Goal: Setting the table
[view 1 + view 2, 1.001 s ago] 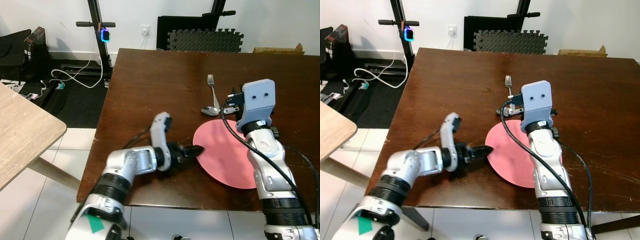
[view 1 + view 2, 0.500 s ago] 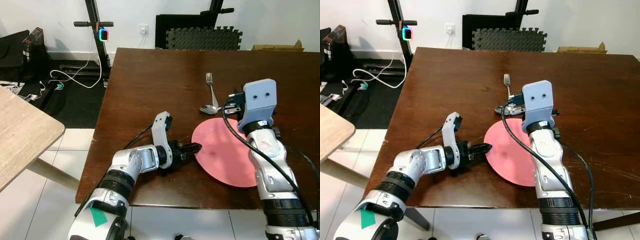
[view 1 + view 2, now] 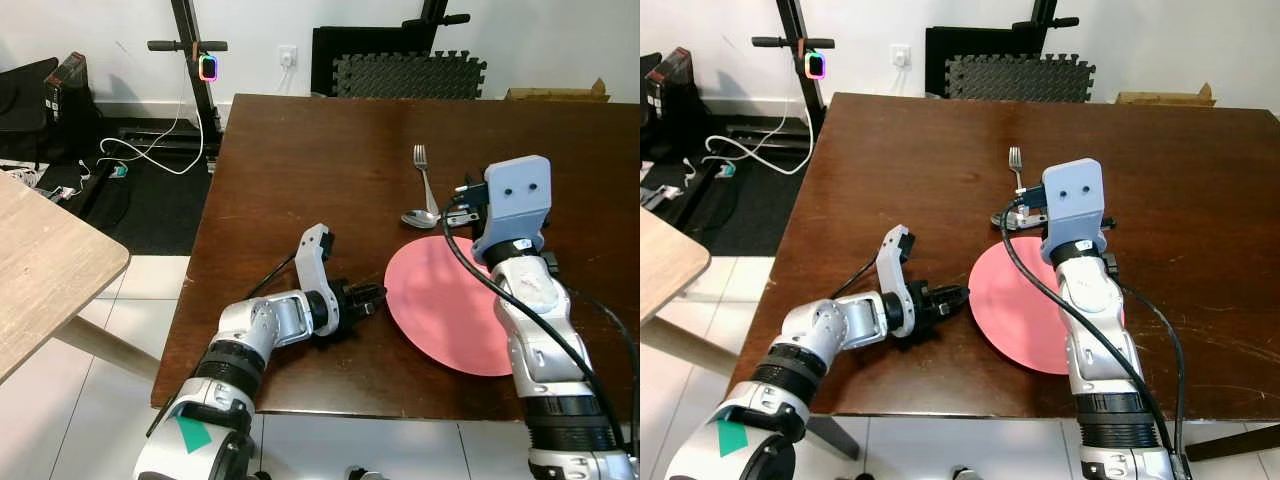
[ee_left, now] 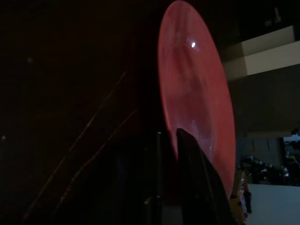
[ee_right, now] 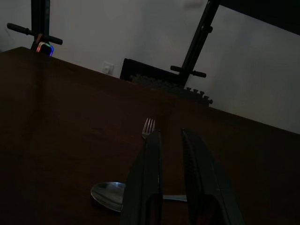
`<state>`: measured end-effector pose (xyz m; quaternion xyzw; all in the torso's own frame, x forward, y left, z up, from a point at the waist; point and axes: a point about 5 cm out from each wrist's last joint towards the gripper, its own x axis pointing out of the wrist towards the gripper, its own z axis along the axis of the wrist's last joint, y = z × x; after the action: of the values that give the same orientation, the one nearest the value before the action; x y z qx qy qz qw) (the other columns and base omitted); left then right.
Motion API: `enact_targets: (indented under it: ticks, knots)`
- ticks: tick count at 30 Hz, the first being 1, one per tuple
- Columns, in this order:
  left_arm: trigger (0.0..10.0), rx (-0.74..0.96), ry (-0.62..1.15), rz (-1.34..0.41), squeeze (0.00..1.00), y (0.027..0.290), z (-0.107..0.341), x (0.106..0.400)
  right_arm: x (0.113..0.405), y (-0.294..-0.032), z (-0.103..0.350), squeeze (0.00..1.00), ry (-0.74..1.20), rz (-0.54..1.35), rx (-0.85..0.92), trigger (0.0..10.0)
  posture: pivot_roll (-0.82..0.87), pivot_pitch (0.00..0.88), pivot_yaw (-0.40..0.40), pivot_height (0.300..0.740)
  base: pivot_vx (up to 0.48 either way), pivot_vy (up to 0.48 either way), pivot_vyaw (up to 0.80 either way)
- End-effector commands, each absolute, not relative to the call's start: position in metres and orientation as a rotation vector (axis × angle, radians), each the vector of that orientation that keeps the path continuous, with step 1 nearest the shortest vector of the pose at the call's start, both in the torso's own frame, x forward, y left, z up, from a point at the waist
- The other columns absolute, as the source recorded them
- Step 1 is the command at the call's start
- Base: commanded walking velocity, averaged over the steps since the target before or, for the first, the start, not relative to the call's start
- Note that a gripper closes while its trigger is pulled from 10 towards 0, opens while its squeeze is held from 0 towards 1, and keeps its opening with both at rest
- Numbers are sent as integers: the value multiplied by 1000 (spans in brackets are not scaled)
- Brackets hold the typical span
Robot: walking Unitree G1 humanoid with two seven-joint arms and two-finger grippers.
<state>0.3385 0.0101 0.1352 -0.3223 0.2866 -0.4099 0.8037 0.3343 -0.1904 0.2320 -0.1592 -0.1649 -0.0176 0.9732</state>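
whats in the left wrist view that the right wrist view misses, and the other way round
The left wrist view has the round pink plate edge-on beyond the left gripper. The right wrist view has the silver metal spoon, the silver metal fork, the white wall and black stand past the right gripper. Both share the dark brown wooden table.

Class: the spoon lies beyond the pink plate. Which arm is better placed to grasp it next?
Right. The right gripper hovers directly over the spoon; the left gripper sits left of the pink plate.
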Motion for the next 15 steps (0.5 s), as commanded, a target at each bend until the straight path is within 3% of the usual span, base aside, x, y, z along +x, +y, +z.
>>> enact_targets:
  ticks: [1,6,7,8,9,14,15]
  knots:
    - [0,-742,637,-921,0,-4,132,329,335,-191,230,0,-323,-40,-316,10000,4,154,80,740,0,0,0]
    - [0,-809,571,-963,0,0,143,330,335,-191,230,0,-325,-39,-314,10000,5,153,80,740,0,0,0]
    - [3725,-820,561,-958,0,2,146,331,335,-191,230,0,-325,-39,-314,10000,5,153,80,740,0,0,0]
    - [3725,-820,561,-958,0,2,146,331,335,-191,230,0,-325,-39,-314,10000,5,153,80,740,0,0,0]
    - [10000,-817,519,-952,0,7,152,333,335,-191,230,0,-325,-38,-313,10000,6,151,81,740,0,0,0]
    - [10000,-766,480,-939,0,12,156,335,335,-190,230,0,-326,-38,-312,10000,4,150,83,740,0,0,0]
    - [10000,-724,502,-944,1000,14,154,332,335,-190,229,0,-326,-37,-311,10000,10,153,86,740,0,0,0]
